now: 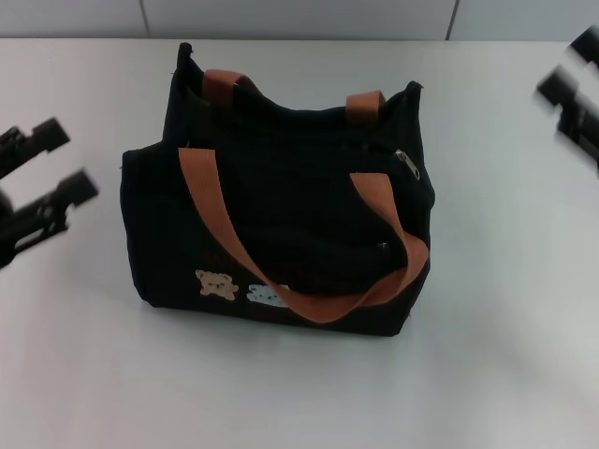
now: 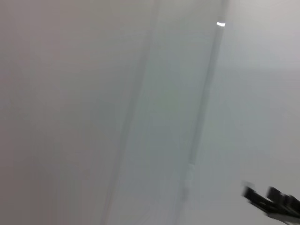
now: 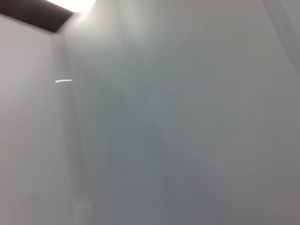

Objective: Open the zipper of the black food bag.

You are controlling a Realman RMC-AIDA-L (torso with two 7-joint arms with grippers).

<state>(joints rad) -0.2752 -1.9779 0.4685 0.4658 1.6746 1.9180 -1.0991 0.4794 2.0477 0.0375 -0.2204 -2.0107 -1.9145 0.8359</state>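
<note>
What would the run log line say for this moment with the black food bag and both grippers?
stage: pre-contact | black food bag: upright on table | zipper pull: untouched | left gripper: open, clear | right gripper: clear

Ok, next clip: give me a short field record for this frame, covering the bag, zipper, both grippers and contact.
bag: black food bag upright on the white table
zipper: silver pull tab at the bag's right end
handles: near brown-orange strap drooping over the front
left gripper: open, left of the bag, apart from it
right gripper: open, far right, apart from the bag
contact: none
</note>
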